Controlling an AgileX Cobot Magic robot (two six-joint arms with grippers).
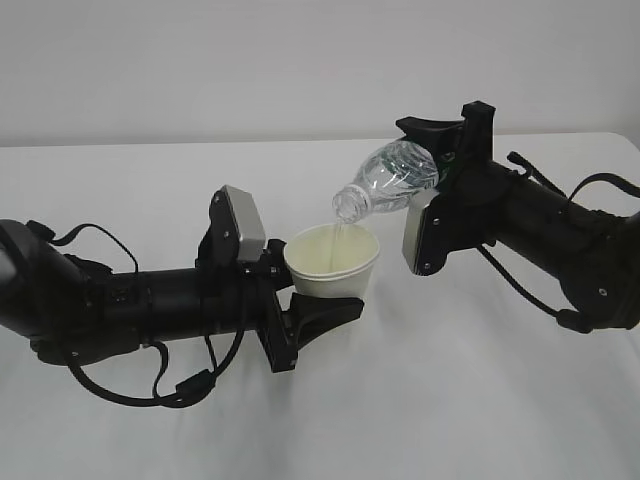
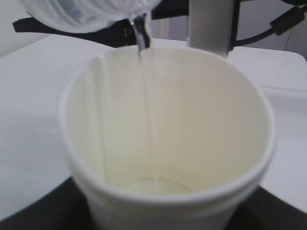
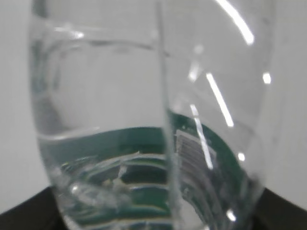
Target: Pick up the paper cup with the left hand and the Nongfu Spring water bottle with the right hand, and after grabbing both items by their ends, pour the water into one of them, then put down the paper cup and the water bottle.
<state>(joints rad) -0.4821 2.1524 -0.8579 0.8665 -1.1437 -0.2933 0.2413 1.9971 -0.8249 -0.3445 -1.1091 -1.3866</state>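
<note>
Clearly thin and crushable, the small white paper cup [image 1: 333,262] sits clasped low in the left hand [image 1: 318,308], while the right hand [image 1: 440,160] grips the slippery, clear ribbed plastic bottle's [image 1: 395,178] base, pouring.

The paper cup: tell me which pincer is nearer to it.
Left. The left pincer grips the paper cup at its base. The right pincer is up and to the right of it, holding the Nongfu Spring water bottle tilted over the rim.
</note>
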